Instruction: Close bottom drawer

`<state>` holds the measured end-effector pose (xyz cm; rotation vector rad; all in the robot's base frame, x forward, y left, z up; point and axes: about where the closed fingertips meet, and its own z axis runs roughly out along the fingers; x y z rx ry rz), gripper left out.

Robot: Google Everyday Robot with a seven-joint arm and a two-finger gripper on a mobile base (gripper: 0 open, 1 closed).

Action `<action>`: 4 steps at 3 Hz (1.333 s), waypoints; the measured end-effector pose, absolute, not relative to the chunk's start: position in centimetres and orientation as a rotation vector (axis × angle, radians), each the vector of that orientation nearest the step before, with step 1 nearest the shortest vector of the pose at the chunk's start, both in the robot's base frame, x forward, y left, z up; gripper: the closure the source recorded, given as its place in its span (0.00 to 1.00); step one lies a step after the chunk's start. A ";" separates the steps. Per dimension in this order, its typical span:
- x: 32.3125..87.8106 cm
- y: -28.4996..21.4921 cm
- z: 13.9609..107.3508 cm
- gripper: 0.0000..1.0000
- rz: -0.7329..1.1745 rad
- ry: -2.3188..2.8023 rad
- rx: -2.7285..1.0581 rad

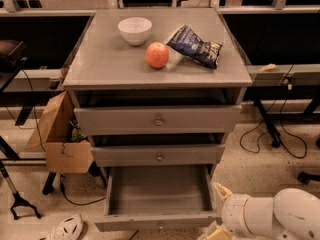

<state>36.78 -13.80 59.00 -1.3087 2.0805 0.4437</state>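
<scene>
bottom drawer [159, 193] open; gripper [216, 212] near its front-right corner

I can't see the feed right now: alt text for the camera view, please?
The bottom drawer of the grey cabinet is pulled out and looks empty, with the gripper low beside its front right corner. A white bowl, a red apple and a blue snack bag sit on the cabinet top.
</scene>
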 end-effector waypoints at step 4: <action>43.0 -15.7 40.0 0.03 0.483 2.141 -1.209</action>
